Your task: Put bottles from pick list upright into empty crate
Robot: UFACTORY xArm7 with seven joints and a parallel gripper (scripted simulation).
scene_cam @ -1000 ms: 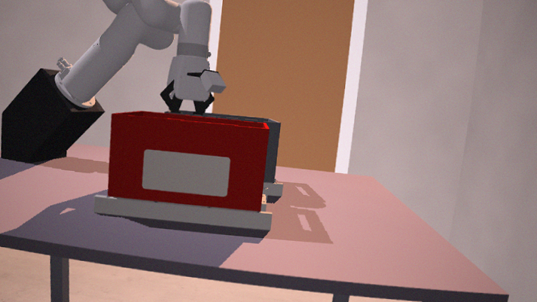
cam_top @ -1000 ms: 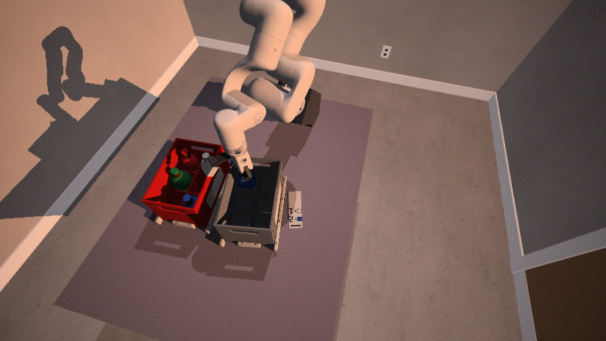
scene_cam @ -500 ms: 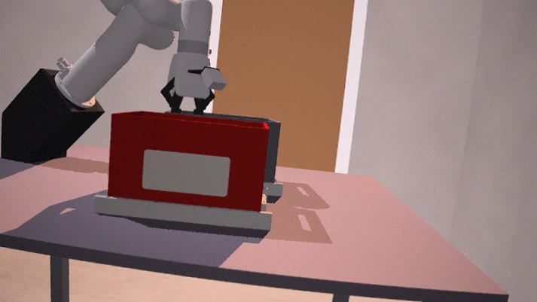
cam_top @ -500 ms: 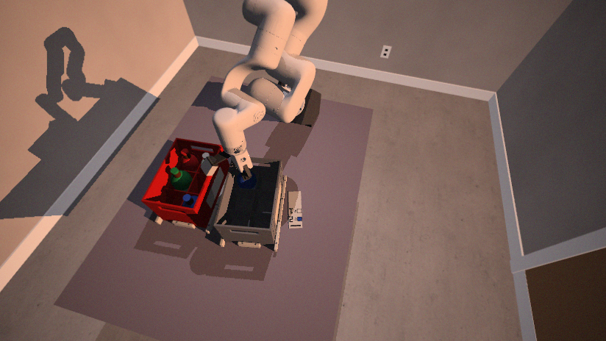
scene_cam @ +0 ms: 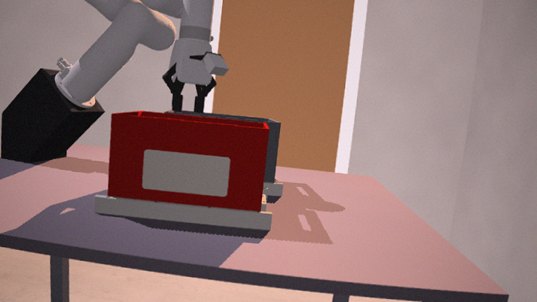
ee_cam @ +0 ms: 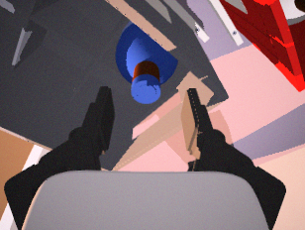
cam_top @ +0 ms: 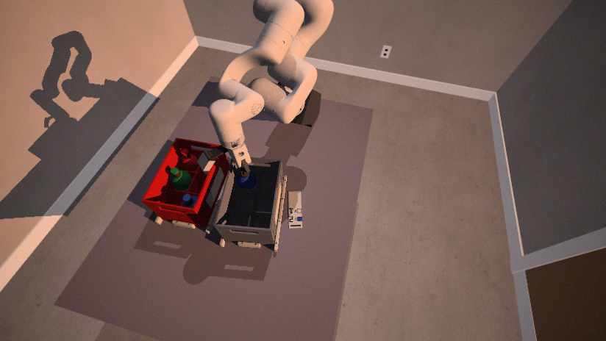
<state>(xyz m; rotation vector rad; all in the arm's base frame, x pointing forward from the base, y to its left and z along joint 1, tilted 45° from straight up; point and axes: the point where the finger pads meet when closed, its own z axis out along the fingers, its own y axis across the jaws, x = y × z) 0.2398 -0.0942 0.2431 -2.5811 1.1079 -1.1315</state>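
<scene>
A blue bottle (cam_top: 246,179) stands upright in the far corner cell of the dark grey crate (cam_top: 252,198). In the wrist view the blue bottle (ee_cam: 145,70) has a blue cap and a brownish band at its neck. My gripper (cam_top: 243,167) (ee_cam: 148,101) is open and empty, just above this bottle, with its fingertips (scene_cam: 187,105) at about crate rim height and apart from the bottle. The red crate (cam_top: 192,182) holds a green bottle (cam_top: 180,178), a red bottle (cam_top: 186,156) and a small blue bottle (cam_top: 187,200). The pick list (cam_top: 295,209) lies to the right of the grey crate.
The red crate (scene_cam: 187,160) hides most of the grey crate (scene_cam: 271,150) in the side view. The two crates stand side by side on pale skids. The arm's black base (scene_cam: 42,117) sits at the table's back.
</scene>
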